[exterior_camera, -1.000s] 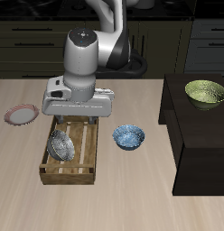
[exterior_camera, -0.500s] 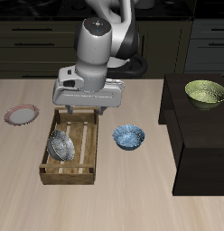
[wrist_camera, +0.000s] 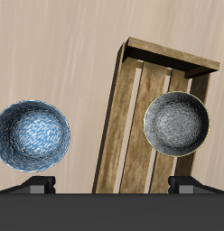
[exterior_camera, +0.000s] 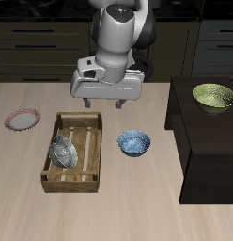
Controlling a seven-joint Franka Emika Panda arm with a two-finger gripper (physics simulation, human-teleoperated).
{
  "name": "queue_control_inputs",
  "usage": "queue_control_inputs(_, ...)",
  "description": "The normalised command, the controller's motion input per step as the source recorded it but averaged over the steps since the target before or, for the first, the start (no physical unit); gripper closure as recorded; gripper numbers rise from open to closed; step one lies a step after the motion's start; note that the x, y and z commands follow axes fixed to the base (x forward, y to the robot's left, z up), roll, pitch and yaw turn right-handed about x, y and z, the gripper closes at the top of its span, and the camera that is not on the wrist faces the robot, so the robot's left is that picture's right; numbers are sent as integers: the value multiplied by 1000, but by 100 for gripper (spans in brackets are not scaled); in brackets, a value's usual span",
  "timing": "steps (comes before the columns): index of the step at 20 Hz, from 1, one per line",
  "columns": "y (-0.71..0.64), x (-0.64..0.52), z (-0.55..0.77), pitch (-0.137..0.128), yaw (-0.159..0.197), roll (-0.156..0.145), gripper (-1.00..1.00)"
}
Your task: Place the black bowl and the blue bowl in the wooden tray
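The black bowl [exterior_camera: 62,151] leans tilted inside the wooden tray [exterior_camera: 75,183], near one long wall. In the wrist view the black bowl [wrist_camera: 177,123] rests on the slats of the tray [wrist_camera: 132,108]. On the bare table beside the tray sits the blue bowl [exterior_camera: 133,143], which the wrist view shows just outside the tray wall as the blue bowl [wrist_camera: 31,135]. My gripper [exterior_camera: 106,104] hovers above the table behind the tray's far end and the blue bowl. It is open and holds nothing; the fingertips [wrist_camera: 37,185] stand wide apart.
A pink-rimmed plate [exterior_camera: 22,120] lies on the table beyond the tray's other side. An olive-green bowl [exterior_camera: 213,96] stands on a dark raised cabinet [exterior_camera: 208,151] past the blue bowl. Dark kitchen cupboards line the back.
The gripper has risen from over the tray and moved sideways toward the blue bowl's side. The black bowl stays in the tray; the blue bowl has not moved.
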Motion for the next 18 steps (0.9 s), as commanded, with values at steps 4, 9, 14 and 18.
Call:
queue_control_inputs(4, 325, -117, 147, -74, 33, 22, -100)
queue_control_inputs(9, 330, -58, 104, -63, 32, 29, -100)
queue_control_inputs(14, 217, 13, 75, -43, -28, 58, -100)
queue_control_inputs(18, 190, 97, 5, -20, 0, 54, -100)
